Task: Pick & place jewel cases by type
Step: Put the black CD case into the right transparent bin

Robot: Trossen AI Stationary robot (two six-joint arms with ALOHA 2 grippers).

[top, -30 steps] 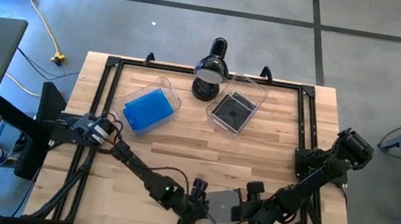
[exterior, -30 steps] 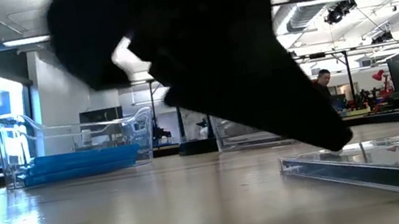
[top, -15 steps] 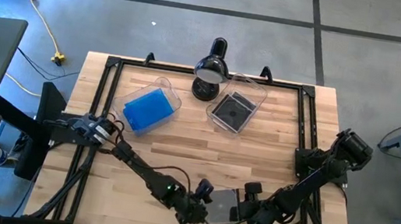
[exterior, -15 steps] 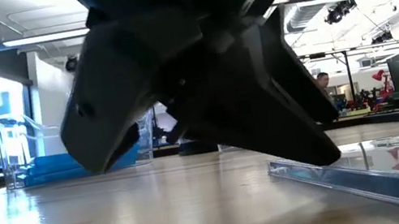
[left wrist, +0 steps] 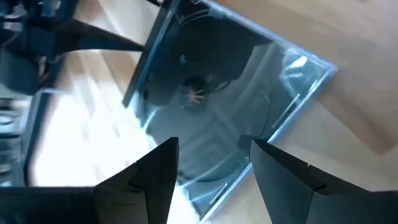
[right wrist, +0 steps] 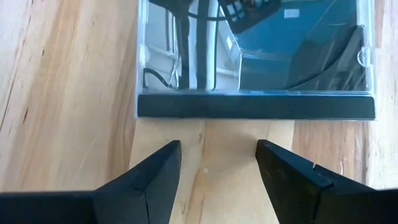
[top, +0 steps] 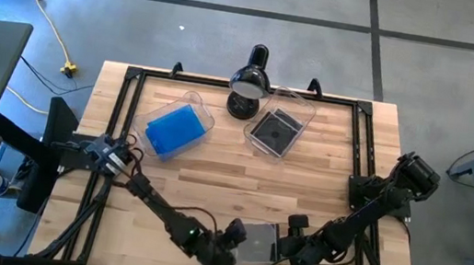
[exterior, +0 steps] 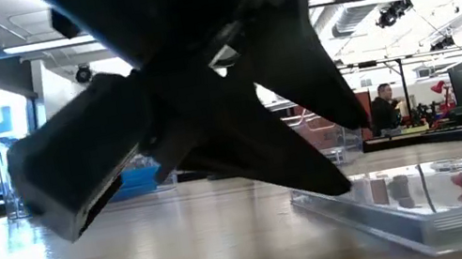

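A clear jewel case (top: pixel 259 241) lies flat on the wooden table near its front edge, between my two grippers. My left gripper (left wrist: pixel 211 146) is open at the case's left edge: one finger stands over the top face, the other outside the edge. My right gripper (right wrist: pixel 217 146) is open just to the right of the case, facing its dark spine (right wrist: pixel 255 106) with bare wood between. Blue jewel cases (top: pixel 172 130) lie in a clear tub at the far left. A dark one (top: pixel 276 131) lies in a second tub. My left gripper slants down from the table's left over the clear case's left edge (left wrist: pixel 273 134), with its fingers astride that edge near a corner. In the low view one fingertip (exterior: pixel 341 184) stands right at the case's end. I cannot tell whether it touches.
A black desk lamp (top: pixel 248 83) stands at the far middle between the two clear tubs (top: pixel 199 107) (top: pixel 304 103). A black frame (top: pixel 123 117) runs along the table's sides. Bare wood lies between the tubs and the grippers.
My left gripper has rolled about its own axis and shifted slightly toward the table's near edge, staying open. The clear case has slid a little toward the table's left edge and stays flat on the wood.
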